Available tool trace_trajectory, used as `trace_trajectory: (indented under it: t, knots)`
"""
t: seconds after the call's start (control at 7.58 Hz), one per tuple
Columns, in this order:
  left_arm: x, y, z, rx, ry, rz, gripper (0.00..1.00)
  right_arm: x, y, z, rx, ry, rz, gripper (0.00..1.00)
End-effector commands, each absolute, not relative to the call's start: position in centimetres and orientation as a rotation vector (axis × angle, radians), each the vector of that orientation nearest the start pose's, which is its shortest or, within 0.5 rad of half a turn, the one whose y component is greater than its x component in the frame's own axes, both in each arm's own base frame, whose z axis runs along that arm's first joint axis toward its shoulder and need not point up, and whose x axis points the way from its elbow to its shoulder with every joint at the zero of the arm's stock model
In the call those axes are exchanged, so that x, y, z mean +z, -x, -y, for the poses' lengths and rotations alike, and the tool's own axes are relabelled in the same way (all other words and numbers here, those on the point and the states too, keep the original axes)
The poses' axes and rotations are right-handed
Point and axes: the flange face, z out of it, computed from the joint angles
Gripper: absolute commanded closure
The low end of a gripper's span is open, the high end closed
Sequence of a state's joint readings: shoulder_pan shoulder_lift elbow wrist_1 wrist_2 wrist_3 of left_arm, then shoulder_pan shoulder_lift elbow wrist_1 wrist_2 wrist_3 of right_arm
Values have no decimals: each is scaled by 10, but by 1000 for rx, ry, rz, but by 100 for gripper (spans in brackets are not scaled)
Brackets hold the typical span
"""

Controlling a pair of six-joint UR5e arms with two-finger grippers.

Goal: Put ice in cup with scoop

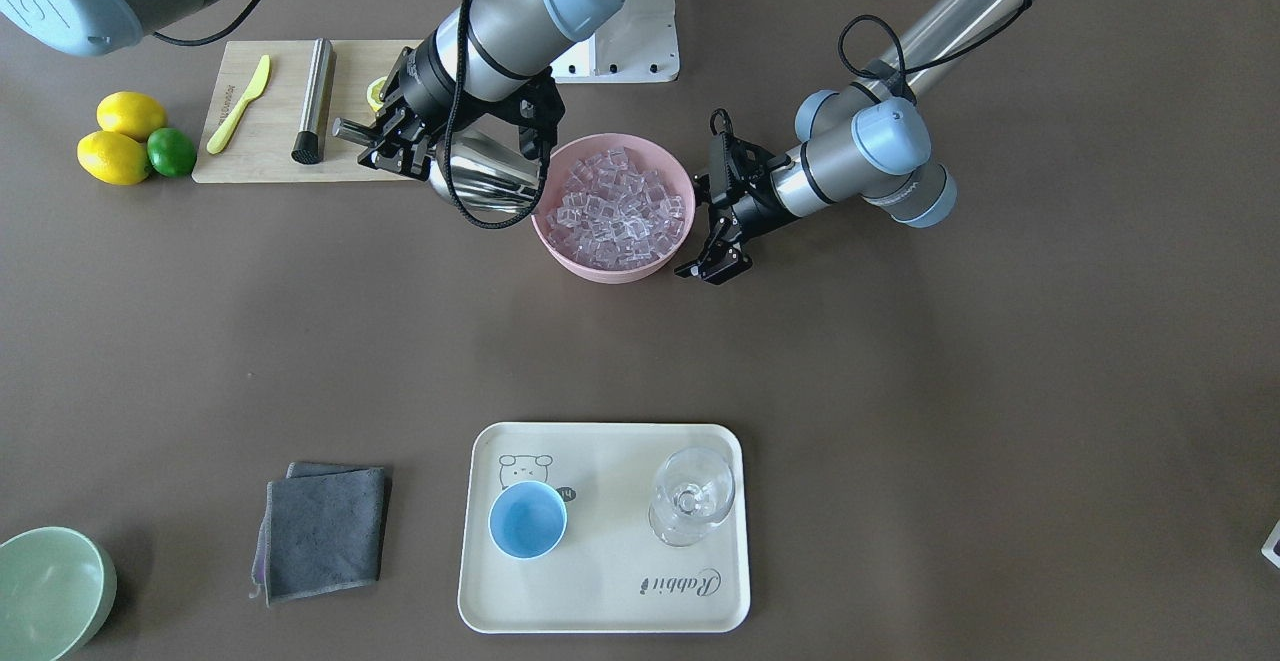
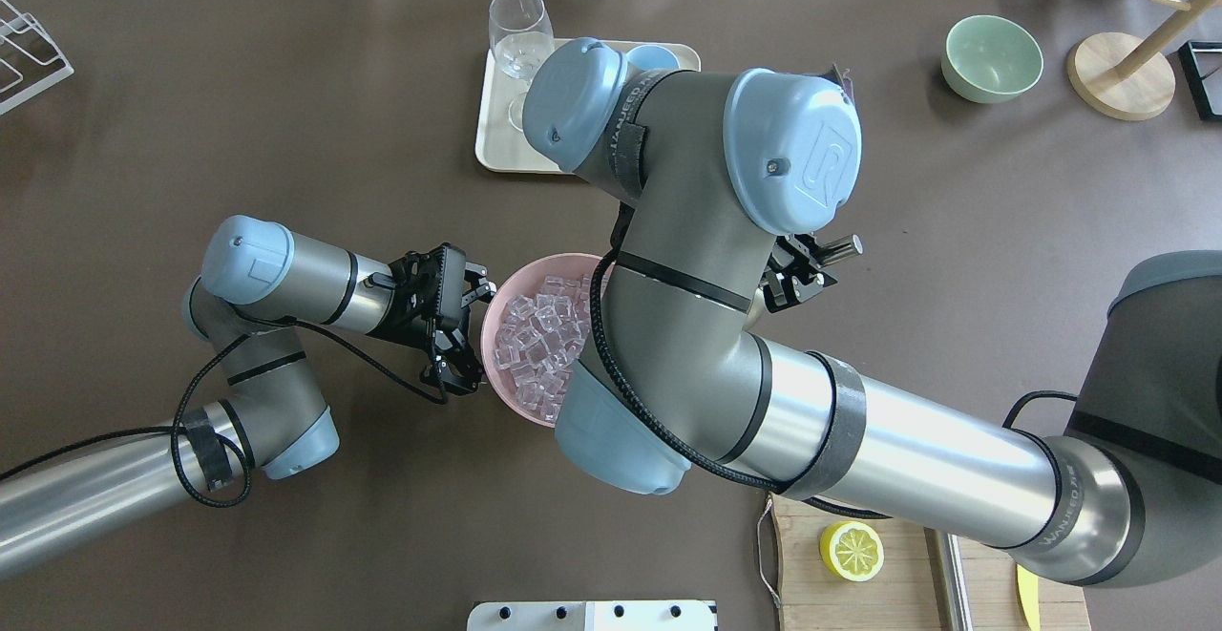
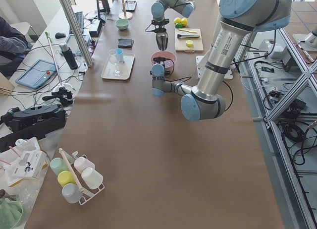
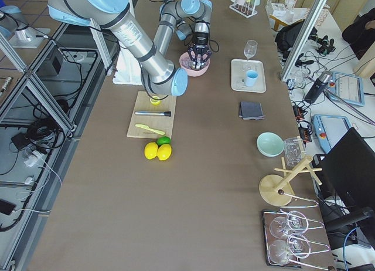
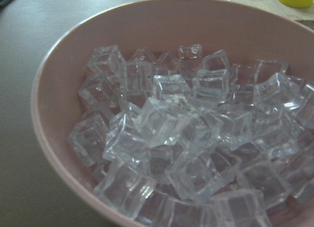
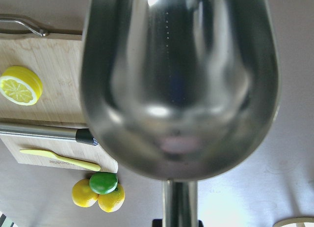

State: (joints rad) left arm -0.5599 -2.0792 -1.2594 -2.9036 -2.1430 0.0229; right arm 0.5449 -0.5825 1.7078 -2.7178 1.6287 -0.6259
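Nearest, low in the frame: cup (image 1: 527,520) upright on tray (image 1: 600,591). Farther up, at centre: ice (image 1: 620,206) heaped in pink bowl (image 1: 600,276) on tabletop (image 1: 900,391). Right of bowl: left gripper (image 1: 703,226), fingers (image 1: 715,266) apart. Left of bowl: right gripper (image 1: 388,139), fingers clamped on scoop (image 1: 490,179) handle, trough by rim.

Left gripper (image 1: 704,228), jaws spread wide, wrist tilted downward; right gripper (image 1: 387,141), clamped around scoop (image 1: 490,176) handle, forearm angled downward

Clear ice (image 1: 620,206) fills the bowl (image 1: 610,273), shiny scoop (image 1: 490,181) seemingly empty beside it, blue cup (image 1: 527,521) upright.
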Motion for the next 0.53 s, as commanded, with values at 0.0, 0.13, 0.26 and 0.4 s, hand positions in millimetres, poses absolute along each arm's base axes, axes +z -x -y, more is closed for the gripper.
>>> trace_trajectory:
  t: [0.0,0.13,0.26,0.4]
  knots:
    - [360,-534,428,1235,-1178,-1192,2,137,489,427,-1636,67,44,100]
    - [360,-534,428,1235,-1178,-1192,2,139,493,425,-1643,69,22,100]
    - [360,-534,428,1235,-1178,-1192,2,140,495,425,-1644,76,21,100]
    - [360,-534,428,1235,-1178,-1192,2,141,498,425,-1646,82,15,100]
